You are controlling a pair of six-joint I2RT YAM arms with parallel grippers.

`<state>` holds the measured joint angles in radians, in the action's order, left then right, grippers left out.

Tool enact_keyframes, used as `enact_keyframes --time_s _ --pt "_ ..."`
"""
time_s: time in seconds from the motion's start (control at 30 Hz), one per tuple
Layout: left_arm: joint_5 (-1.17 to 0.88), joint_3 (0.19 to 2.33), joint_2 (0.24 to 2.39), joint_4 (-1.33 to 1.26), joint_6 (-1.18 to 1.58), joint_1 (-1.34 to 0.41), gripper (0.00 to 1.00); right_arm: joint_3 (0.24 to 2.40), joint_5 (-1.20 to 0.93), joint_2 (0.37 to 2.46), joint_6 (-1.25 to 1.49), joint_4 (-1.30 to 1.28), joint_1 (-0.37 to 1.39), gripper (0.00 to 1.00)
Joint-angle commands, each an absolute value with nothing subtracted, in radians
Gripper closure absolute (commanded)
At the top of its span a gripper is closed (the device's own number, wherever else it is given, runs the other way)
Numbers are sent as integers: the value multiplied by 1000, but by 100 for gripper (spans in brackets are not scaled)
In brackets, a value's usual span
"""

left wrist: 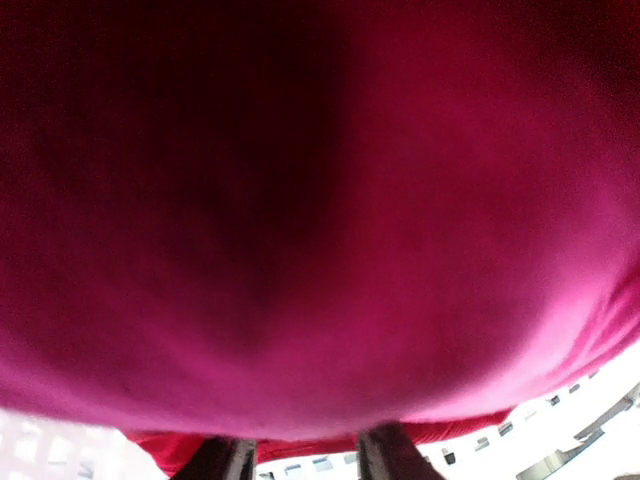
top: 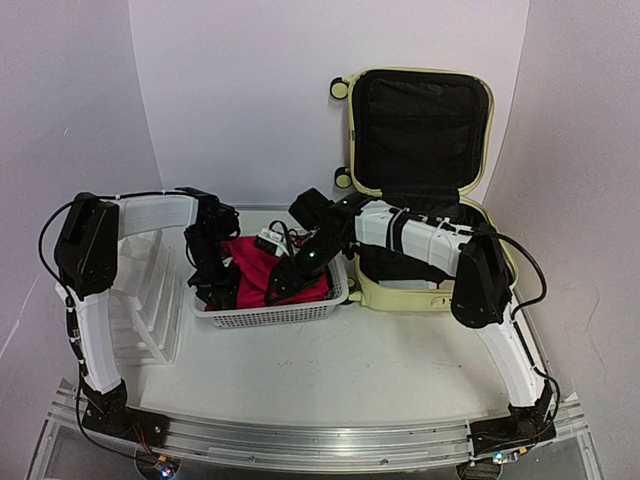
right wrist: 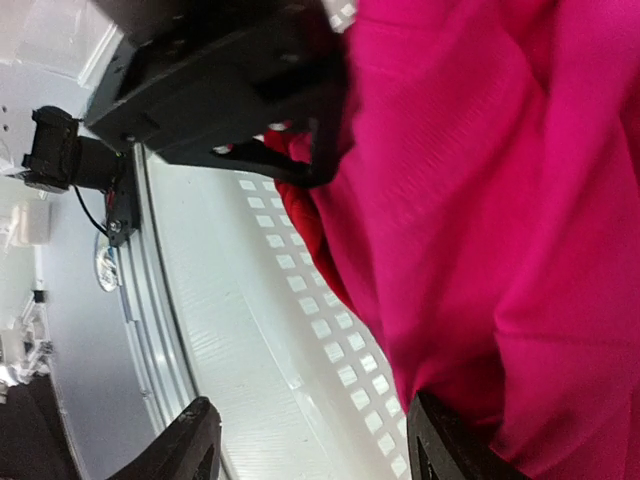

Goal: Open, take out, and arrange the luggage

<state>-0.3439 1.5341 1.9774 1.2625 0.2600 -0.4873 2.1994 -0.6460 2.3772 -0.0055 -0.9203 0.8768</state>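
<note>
The luggage (top: 420, 130) sits open at the table's (top: 350, 370) far right edge. Arranging step — cloth (top: 255, 262) lies in the basket (top: 270, 318), right gripper (right wrist: 315, 450) spread open over it; left gripper (left wrist: 305, 460) partly open, low over its left side. Next: close both.

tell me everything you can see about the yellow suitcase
The luggage is a pale yellow hard-shell case with rounded corners, lying open on the table, far right. Its lid stands upright, showing black fabric lining; two wheels show on its left edge. The base sits beside the white mesh basket, and the right arm reaches across it.
</note>
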Motion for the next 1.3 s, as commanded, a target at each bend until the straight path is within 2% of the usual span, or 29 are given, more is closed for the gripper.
enact_keyframes --time_s 0.0,0.1,0.2,0.33,0.43,0.57,0.67,0.9,1.03,1.13,1.17,1.27 --pt "-375 1508 1858 1232 247 -488 52 2122 -763 2270 161 -746 830 37" --pt "-425 1525 1768 1228 223 -488 33 2141 -790 2291 180 -721 828 37" --pt "-505 1548 1695 1220 219 -488 24 2169 -742 2297 209 -721 814 36" --pt "-627 1576 1655 1183 252 -488 22 2166 -732 2280 254 -718 775 36" --pt "-605 1700 1696 1137 328 -482 20 2154 -769 2294 262 -691 774 37" --pt "-554 1921 1844 1149 433 -454 26 2158 -774 2330 244 -682 778 42" --pt "-426 2033 1944 1253 478 -447 22 2174 -776 2354 228 -684 783 49" --pt "-341 2110 2083 1274 460 -445 11 2142 -778 2342 194 -688 806 50" --pt "-249 2100 2088 1346 389 -457 20 2121 -759 2320 186 -691 808 51" --pt "-210 1990 2032 1350 359 -463 43 2130 -741 2311 195 -692 808 50" --pt "-207 1937 2007 1348 356 -463 48 2137 -726 2307 203 -692 804 49" --pt "-201 1851 1957 1329 352 -463 52 2174 -680 2306 263 -690 781 48"
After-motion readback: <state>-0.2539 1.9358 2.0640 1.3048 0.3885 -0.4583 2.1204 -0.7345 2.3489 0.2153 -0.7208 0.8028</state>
